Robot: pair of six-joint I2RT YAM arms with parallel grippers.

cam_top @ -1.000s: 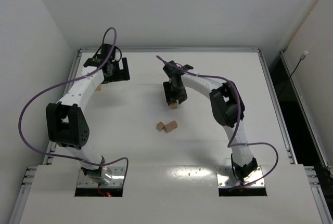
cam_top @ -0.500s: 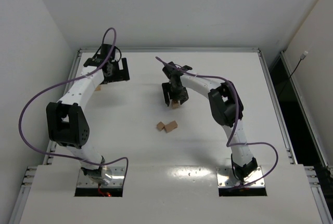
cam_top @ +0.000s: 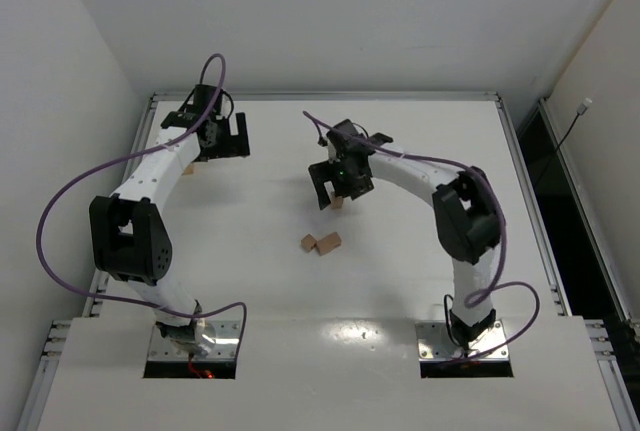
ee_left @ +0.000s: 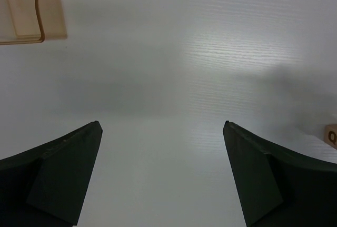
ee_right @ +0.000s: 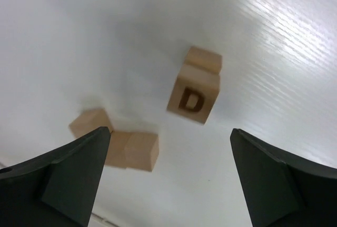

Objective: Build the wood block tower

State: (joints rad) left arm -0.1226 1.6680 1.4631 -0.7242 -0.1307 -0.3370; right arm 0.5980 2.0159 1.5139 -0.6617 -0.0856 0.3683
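Two cubes made up your wood block tower [ee_right: 193, 91] mid-table, D on top, standing untouched under your right gripper [ee_right: 169, 130], spread and empty, loose blocks [ee_right: 117, 144] nearby, left gripper [ee_left: 161, 124] spread wide, empty.

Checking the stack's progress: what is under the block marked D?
One plain tan cube shows beneath the D block, peeking past its far edge. The rest of that cube, and anything lower, is covered by the D block.
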